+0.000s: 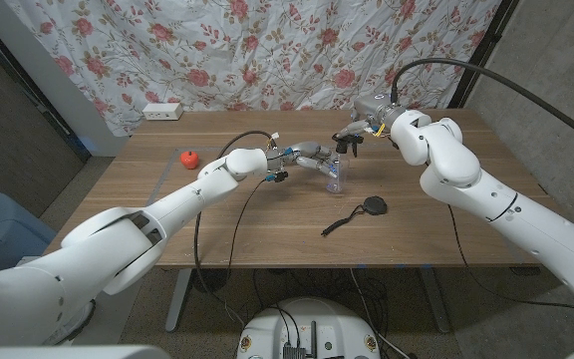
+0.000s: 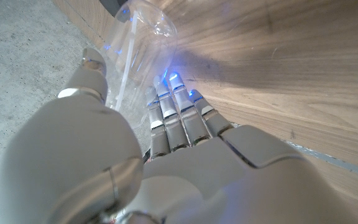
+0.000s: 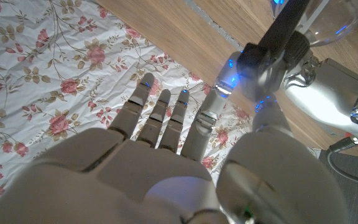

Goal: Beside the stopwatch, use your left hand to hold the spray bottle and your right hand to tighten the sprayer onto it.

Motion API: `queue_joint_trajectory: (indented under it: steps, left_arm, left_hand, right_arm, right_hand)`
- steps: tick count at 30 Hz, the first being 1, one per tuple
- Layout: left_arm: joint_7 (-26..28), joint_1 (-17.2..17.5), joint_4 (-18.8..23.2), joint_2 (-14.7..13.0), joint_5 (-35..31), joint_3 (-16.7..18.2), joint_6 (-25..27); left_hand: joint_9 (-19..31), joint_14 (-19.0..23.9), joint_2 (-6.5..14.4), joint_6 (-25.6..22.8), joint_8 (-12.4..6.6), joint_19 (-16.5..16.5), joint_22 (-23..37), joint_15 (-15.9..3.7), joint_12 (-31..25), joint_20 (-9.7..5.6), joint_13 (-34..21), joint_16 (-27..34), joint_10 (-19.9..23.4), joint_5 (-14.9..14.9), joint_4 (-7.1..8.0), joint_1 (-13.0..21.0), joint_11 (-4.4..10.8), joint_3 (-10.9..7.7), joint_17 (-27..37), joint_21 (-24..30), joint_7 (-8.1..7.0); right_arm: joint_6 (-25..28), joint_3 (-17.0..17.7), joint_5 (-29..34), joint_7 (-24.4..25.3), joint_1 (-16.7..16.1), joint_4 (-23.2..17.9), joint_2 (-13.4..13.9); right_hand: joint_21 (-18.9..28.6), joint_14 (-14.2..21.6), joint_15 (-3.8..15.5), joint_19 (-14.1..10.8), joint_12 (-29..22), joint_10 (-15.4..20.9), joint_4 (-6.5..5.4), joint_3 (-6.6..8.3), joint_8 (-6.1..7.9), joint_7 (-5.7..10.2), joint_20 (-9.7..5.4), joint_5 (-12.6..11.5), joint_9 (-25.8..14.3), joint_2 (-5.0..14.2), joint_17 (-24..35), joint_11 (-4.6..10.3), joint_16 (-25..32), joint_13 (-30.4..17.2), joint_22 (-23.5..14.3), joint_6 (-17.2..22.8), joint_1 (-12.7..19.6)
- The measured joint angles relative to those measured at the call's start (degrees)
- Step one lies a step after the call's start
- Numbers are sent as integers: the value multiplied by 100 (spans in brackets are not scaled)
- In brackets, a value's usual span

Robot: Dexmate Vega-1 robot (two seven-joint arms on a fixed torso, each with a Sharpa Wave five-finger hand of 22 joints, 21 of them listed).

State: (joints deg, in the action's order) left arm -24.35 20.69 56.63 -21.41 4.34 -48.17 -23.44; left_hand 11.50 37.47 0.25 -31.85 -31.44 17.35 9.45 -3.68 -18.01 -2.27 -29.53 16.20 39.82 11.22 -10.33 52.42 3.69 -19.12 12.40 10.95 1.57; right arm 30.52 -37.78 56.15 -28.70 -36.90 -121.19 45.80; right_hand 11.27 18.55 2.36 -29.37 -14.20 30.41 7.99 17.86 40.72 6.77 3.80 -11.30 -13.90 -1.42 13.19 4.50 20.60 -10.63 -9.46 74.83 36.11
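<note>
Head view: the clear plastic spray bottle (image 1: 336, 176) stands mid-table near the black stopwatch (image 1: 373, 206), the left hand (image 1: 307, 157) gripping its body. Right hand (image 1: 359, 132) pinches the black sprayer (image 3: 278, 37) on top. Bottle looks light, thin-walled, slick; hold the body low, twist at the collar.

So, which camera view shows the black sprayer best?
The right wrist view: the sprayer is close and sharp there, pinched by the right hand on the spray bottle. The head view shows it tiny. In the left wrist view I cannot make it out.
</note>
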Motion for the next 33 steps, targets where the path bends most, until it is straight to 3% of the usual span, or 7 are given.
queue_joint_trajectory:
  steps: [8,33]
  left_arm:
    - [91,0,2,-2,-53,-2,0]
    - [379,184,412,-186,-221,30,169]
  left_hand:
    - [0,20,0,0,-1,19,0,20,-4,-19,0,0,0,-15,0,0,0,0,-1,0,0]
    - [0,93,0,0,-3,80,0,-12,4,-19,0,0,61,3,3,0,-61,3,-2,0,0]
  right_arm:
    - [52,-13,51,-13,-26,-24,-26]
    - [412,-140,371,-119,-75,-30,-209]
  right_hand:
    - [0,62,-1,-21,0,62,-24,-24,43,-61,22,0,-9,1,0,0,40,0,0,61,0]
    - [0,276,9,-116,1,308,-24,-70,144,-50,51,-43,-87,-7,-1,42,86,-1,-31,194,-98]
